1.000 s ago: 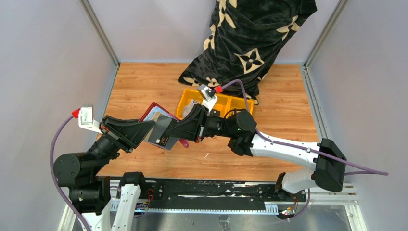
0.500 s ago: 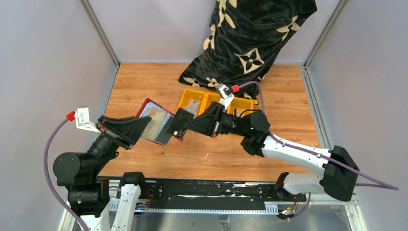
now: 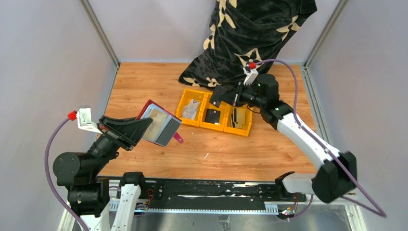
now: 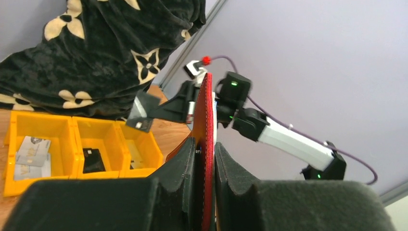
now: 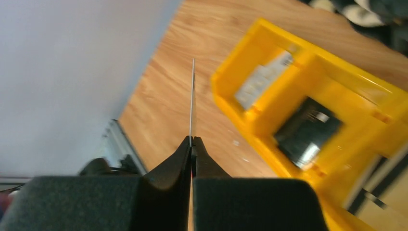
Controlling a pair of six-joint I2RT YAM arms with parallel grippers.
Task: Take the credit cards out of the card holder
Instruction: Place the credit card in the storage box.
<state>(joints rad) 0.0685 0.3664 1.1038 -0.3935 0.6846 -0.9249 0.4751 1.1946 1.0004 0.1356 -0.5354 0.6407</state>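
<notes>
Wooden surface [image 3: 144, 82], grey walls [image 3: 48, 48]; black cloth [image 3: 255, 33] at 12 o'clock; left tool [image 4: 204, 159] clamped on open card holder [image 3: 161, 126], raised at 9 o'clock; right tool [image 5: 191, 144] pinching one credit card [image 4: 142, 110] above yellow bin [image 3: 211, 126].

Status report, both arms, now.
Left gripper shut on dark red leather folding wallet, held open. Right gripper shut on thin grey plastic card, above yellow three-compartment plastic bin. No obstruction seen.

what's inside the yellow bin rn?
Left compartment: pale cards. Middle: one dark flat item. Right: beige cards with dark stripes, count unclear. The right gripper and its held card cover part of the yellow bin at its back rim.
</notes>
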